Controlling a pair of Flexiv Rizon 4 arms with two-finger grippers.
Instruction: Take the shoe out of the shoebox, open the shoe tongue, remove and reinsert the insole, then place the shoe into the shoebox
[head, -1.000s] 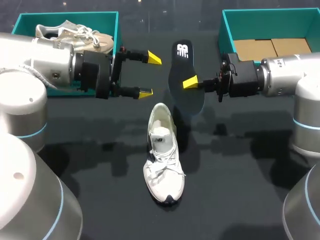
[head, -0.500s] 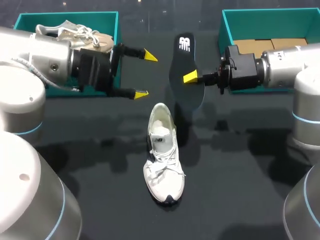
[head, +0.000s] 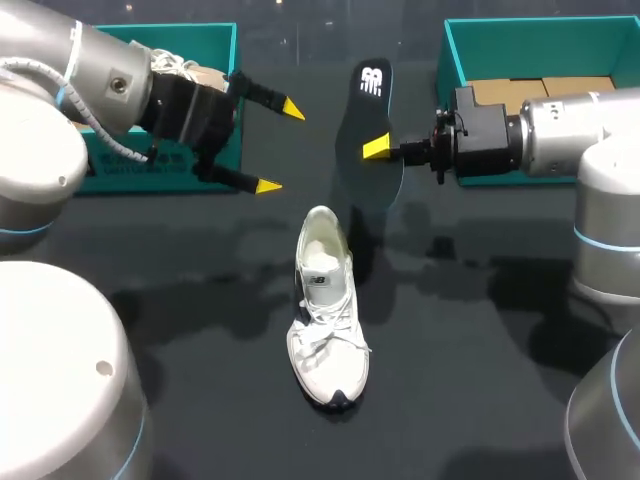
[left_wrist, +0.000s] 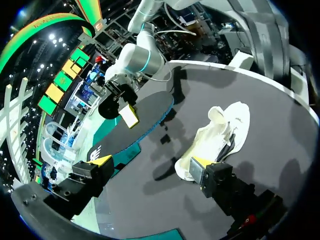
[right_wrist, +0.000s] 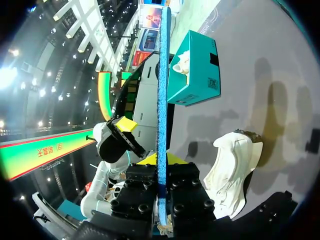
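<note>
Lying on black table, white shoe; right jaws pinching insole; left jaws spread near left shoebox

Silver blue-ringed arms; black left end effector and right end effector, yellow-tipped

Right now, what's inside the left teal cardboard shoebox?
In the left teal cardboard shoebox lies a pale beige laced sneaker, only partly showing. My left arm covers the rest of it and the box floor, so anything else inside can't be seen.
</note>
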